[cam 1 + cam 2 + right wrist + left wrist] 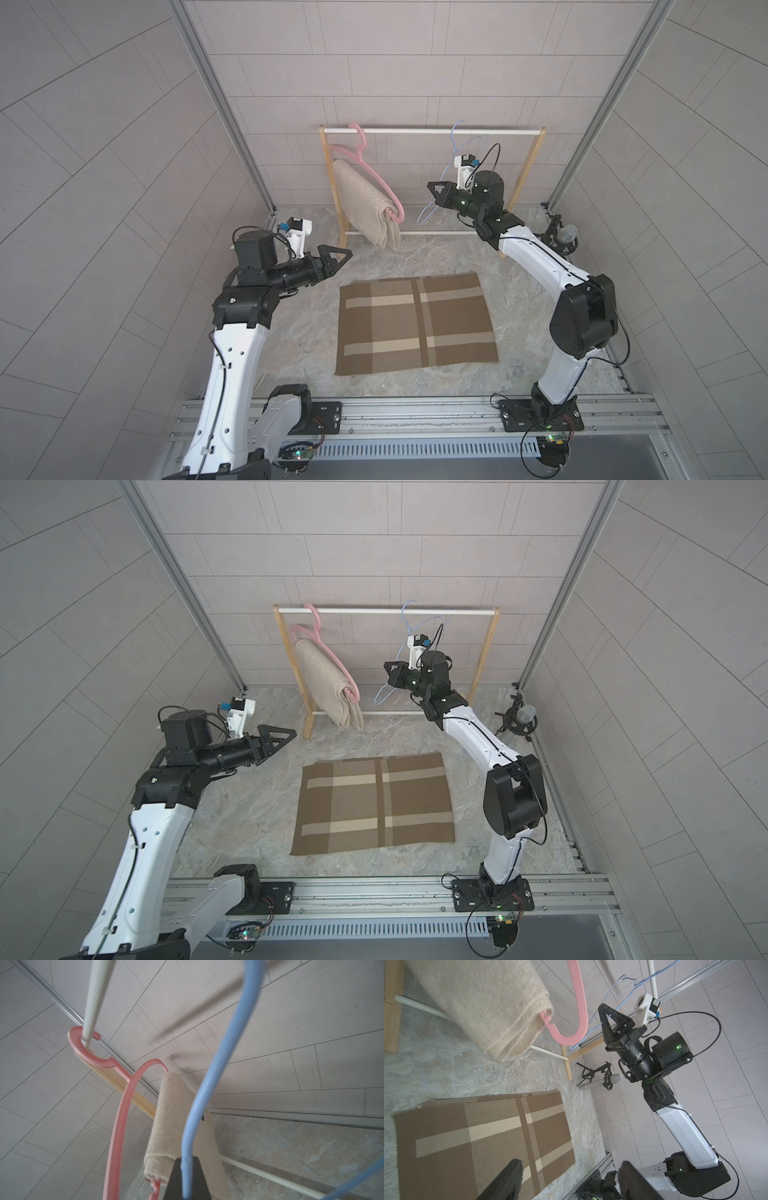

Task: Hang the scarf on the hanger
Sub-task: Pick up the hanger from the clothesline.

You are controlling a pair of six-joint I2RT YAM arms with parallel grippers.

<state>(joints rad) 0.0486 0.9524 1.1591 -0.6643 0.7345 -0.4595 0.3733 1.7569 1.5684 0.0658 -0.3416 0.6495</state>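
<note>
The rack [432,131] stands at the table's [291,332] back edge; the checked scarf [415,324] lies flat at its centre. The right claw [434,193] clamps the blue hanger [188,1147] hooked on the rack; the left claw [344,261] gapes wide above the left edge.

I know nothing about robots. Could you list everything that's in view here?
plaid scarf: one, brown with cream stripes, flat in the middle of the table
cream cloth: one, cream, folded over the pink hanger
pink hanger: one, pink, hooked on the rack's top rail
blue hanger: one, light blue, hooked on the same rail
rack: one, wooden posts with white rails, back of the table
microphone: one, grey on a black stand, back corner near the right arm
table: one, grey marbled
left arm: one, white and black, jaws open and empty
right arm: one, white and black, jaws shut on the blue hanger
</note>
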